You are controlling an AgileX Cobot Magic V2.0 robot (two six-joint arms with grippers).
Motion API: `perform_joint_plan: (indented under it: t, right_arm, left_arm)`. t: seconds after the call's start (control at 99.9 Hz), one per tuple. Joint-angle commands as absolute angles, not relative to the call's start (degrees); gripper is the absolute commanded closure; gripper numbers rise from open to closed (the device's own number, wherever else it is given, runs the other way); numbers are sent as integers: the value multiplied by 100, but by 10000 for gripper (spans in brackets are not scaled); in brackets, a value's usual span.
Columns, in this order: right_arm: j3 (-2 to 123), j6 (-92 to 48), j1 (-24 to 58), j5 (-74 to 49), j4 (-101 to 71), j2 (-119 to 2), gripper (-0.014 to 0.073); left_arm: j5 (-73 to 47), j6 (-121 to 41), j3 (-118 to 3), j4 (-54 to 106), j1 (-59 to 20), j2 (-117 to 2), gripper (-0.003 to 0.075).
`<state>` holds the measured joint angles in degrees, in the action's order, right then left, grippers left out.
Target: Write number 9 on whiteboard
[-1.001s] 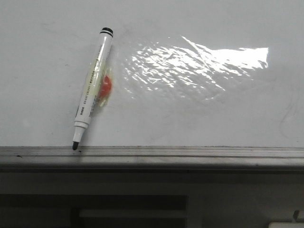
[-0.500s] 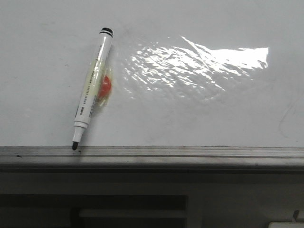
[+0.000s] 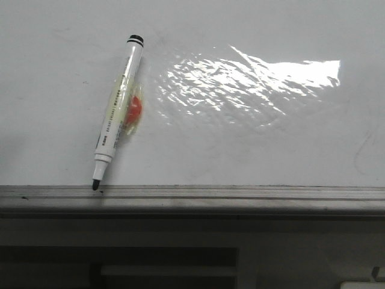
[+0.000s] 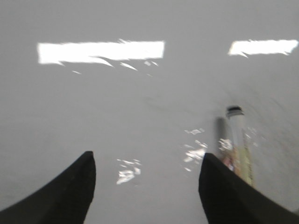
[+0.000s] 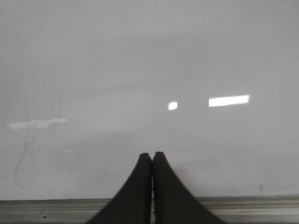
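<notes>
Pre-grasp step: the whiteboard (image 3: 252, 150) is lying flat with no number 9 on it yet, only faint grey smudges and a glare patch, and the marker (image 3: 115, 114) is resting uncapped on its left side, tip pointing at the near grey edge rail (image 3: 240, 194), an orange blob under its barrel. The left gripper (image 4: 145, 179) is hovering jaws spread and empty with the marker just beside one finger, while the right gripper (image 5: 152, 182) is sitting pressed closed on nothing over the near rail. Next move is probably calling for the left gripper to centre over the barrel, close on it, lift and tilt it tip-down before any stroke.
</notes>
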<state>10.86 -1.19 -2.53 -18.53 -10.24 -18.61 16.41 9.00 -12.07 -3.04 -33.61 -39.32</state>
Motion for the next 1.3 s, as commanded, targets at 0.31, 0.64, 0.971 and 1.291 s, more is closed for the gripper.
perform_joint_plan:
  t: [0.31, 0.64, 0.971, 1.291]
  right_arm:
    - [1295, -188, -50, -1433, -1019, -1959, 655]
    - [1295, -188, -50, -1433, -1019, -1959, 655]
    - [1295, -188, 55, -1339, -1019, -1959, 655]
    - [1715, -449, 1625, -1973, -1099, -1967, 655]
  left_arm:
    - [4118, 975, -1378, 441, -5089, -6341, 280]
    - [4822, 1284, -1388, 258, -5089, -7381, 281]
    - [4869, 1298, -1388, 355, -5076, -7668, 549]
    - [5169, 1321, -1388, 236, -5076, -7664, 741]
